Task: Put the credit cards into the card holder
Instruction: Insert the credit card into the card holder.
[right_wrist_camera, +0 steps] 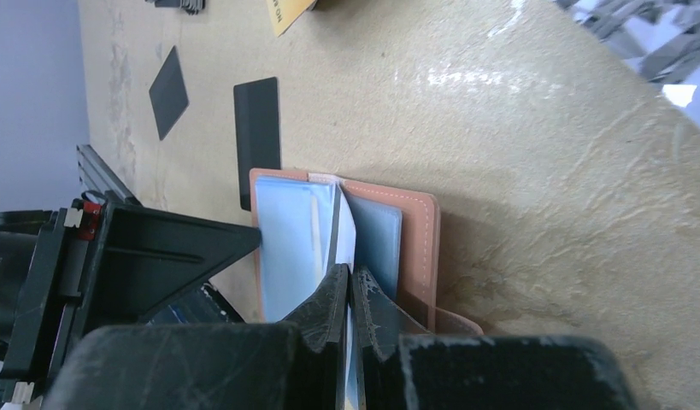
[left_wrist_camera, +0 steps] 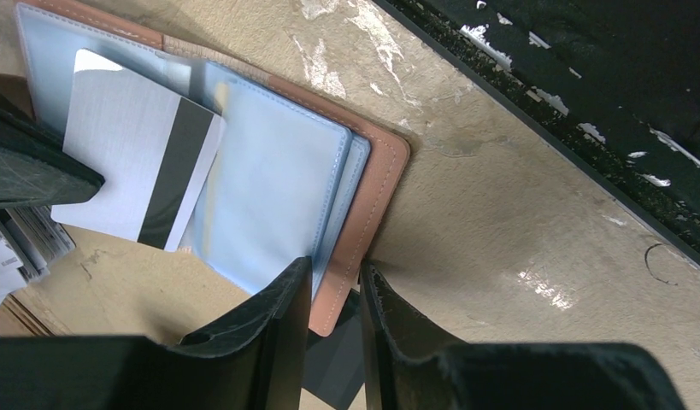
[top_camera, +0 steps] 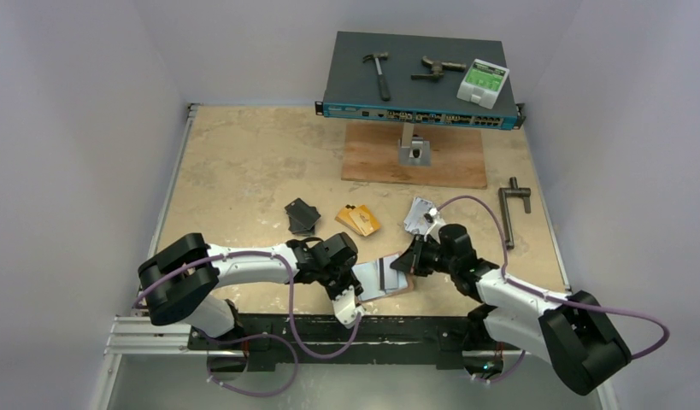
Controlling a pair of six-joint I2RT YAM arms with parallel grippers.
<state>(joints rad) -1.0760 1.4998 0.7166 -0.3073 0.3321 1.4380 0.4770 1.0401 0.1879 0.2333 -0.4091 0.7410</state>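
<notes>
Top external view: the card holder [top_camera: 387,278] lies opened flat on the worktop [top_camera: 244,171], close to the near edge and between the two arms.
Left fingers [top_camera: 355,297]: set with a narrow gap, straddling the holder's far left salmon-pink corner; whether they pinch it cannot be told.
Right fingers [top_camera: 404,261]: closed on a silver card [left_wrist_camera: 132,162] with a black stripe, gripping it at one end.
Silver card: slanted across the holder's pale blue sleeves; whether it sits inside a slot cannot be told.
Black card [right_wrist_camera: 256,128]: single, flat on the worktop, one end under the holder's edge.
Card stacks: black stack [top_camera: 302,216], orange-gold stack [top_camera: 358,219] and silver-grey stack [top_camera: 420,213] lie in a row behind the holder, apart from it.
Far side: a network switch [top_camera: 419,81] with a hammer [top_camera: 380,73] lying on top.
</notes>
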